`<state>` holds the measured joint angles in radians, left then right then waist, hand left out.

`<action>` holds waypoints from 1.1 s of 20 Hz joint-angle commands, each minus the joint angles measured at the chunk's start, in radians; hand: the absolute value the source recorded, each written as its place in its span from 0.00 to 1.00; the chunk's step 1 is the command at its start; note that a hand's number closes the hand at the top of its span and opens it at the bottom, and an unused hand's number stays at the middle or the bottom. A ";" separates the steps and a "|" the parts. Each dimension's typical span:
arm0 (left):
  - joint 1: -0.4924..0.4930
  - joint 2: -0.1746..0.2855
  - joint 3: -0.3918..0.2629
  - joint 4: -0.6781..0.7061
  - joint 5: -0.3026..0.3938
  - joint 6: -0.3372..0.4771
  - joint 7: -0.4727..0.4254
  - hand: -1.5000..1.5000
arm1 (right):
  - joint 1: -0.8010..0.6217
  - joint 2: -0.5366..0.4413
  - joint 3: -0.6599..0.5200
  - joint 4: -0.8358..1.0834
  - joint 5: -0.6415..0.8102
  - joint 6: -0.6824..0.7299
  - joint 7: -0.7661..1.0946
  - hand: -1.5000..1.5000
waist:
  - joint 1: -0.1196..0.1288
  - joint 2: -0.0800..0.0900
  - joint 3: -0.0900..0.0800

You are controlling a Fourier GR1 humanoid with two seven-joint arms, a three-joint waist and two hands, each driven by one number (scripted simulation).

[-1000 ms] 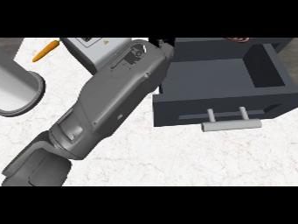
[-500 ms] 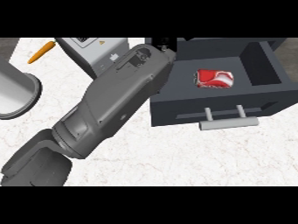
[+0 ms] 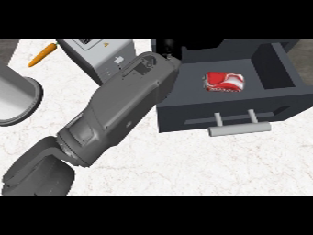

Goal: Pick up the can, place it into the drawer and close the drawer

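The red and white can lies on its side inside the open dark grey drawer, with nothing touching it. My left forearm runs from the lower left up to the drawer's back left corner. Only a small black part of the left hand shows there, along the drawer's back edge and apart from the can. The drawer's pale bar handle faces the near edge. The right hand shows nowhere.
A tall grey cylinder stands at the left. An orange carrot lies at the back left. A grey and white box-like appliance sits behind the forearm. White marble counter stretches in front of the drawer.
One second ago the can already lay in the drawer, in about the same spot. More of the hand has come into view over the drawer's back edge.
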<state>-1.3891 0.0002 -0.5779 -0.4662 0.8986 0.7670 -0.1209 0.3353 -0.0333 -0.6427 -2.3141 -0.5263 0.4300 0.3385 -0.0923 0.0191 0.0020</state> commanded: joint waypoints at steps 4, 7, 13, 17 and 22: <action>-0.022 0.000 -0.026 0.032 0.052 0.032 -0.050 0.00 | -0.029 -0.057 -0.039 0.049 -0.040 0.011 0.000 0.00 | -0.010 0.003 0.000; -0.027 0.000 -0.027 0.030 0.084 0.028 -0.055 0.00 | -0.057 -0.045 -0.021 0.013 -0.005 -0.013 -0.001 0.00 | -0.007 0.004 0.000; -0.009 0.000 -0.021 -0.018 0.123 0.042 -0.120 0.00 | -0.068 -0.074 -0.033 -0.081 0.222 0.088 -0.160 0.00 | -0.003 0.006 0.000; -0.027 0.000 -0.022 -0.005 0.130 0.004 -0.145 0.00 | -0.140 -0.082 0.011 -0.084 0.303 0.084 -0.208 0.00 | 0.030 0.001 -0.001; -0.019 0.000 -0.057 -0.041 0.147 0.065 -0.179 0.00 | -0.188 -0.071 0.107 -0.137 0.498 0.072 -0.215 0.00 | 0.037 -0.002 -0.001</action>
<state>-1.4150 0.0001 -0.6122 -0.4875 1.0331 0.7989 -0.2748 0.1821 -0.1104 -0.5910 -2.3928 -0.1647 0.5156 0.1251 -0.0625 0.0194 0.0015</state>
